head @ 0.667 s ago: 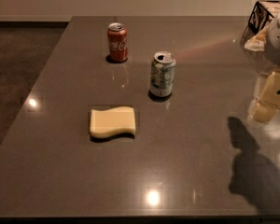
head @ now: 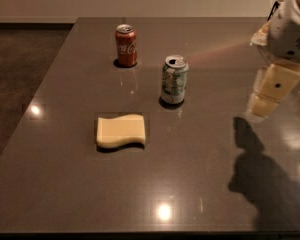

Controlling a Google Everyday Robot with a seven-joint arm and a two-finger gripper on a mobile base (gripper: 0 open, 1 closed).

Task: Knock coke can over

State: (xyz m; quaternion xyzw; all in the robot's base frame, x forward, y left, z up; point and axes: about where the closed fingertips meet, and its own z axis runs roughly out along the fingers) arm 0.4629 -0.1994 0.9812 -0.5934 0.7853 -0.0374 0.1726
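The coke can (head: 126, 45) is red with white script and a silver top. It stands upright at the far left-centre of the dark table (head: 200, 184). My gripper (head: 264, 104) hangs over the right side of the table, pointing down, well to the right of the coke can and nearer than it. It touches nothing and holds nothing that I can see. Its shadow falls on the table in front of it.
A silver-and-green can (head: 174, 80) stands upright in the middle of the table, between my gripper and the coke can. A yellow sponge (head: 120, 131) lies flat in front of the cans. The table's left edge borders a dark floor (head: 20, 59).
My gripper has moved a little to the left, towards the cans. The cans and the sponge have not moved.
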